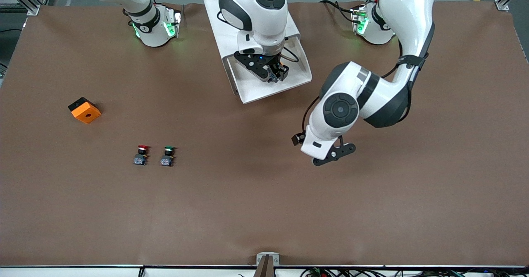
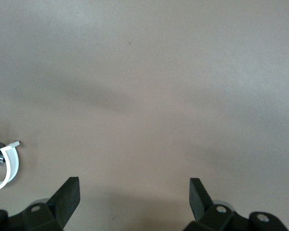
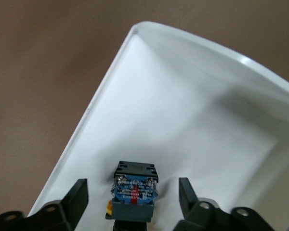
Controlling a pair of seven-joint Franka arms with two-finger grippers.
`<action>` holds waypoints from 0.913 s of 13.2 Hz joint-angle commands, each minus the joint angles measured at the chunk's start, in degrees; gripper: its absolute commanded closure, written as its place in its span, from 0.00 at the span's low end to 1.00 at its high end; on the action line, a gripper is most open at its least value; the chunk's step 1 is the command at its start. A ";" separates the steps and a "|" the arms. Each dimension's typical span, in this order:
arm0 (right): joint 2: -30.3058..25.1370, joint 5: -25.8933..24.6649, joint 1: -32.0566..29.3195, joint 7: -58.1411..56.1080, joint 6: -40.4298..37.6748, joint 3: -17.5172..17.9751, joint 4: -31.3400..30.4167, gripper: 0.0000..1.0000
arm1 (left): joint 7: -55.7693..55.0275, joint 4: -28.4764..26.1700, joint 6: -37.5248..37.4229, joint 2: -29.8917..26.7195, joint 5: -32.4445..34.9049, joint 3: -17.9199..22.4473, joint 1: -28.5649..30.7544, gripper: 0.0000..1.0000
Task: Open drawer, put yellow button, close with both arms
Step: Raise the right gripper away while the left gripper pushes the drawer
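While the yellow button (image 3: 134,191) lies in the open drawer (image 1: 252,87) between the released fingers (image 3: 77,198) of the right gripper (image 1: 273,74), directly beneath it, the right wrist view shows this; the left gripper (image 2: 134,198) waits spread over bare desk (image 1: 248,202), well apart from the drawer

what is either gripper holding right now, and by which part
Nothing. The right gripper stands open over the drawer with the yellow button loose between its fingers; the left gripper is open, empty.

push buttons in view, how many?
3. Yellow button lies in the open drawer between the right gripper's open fingers; red-capped button and green-capped button stand side by side on the table.
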 commanded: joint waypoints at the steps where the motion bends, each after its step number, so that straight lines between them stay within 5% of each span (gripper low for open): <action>1: -1.67 -0.60 -1.14 -8.78 -6.33 -0.92 3.15 0.00 | -1.62 -1.14 0.66 -1.97 1.52 -0.05 -1.51 0.00; 5: -2.37 -0.51 -8.34 -25.11 -18.99 -0.83 12.11 0.00 | -4.35 -1.23 1.71 -2.24 1.61 -0.05 -4.07 0.00; 12: -8.17 -0.69 -25.73 -57.72 -25.26 -1.01 12.57 0.00 | -12.17 -2.46 1.89 -2.15 1.35 -0.75 -9.25 0.00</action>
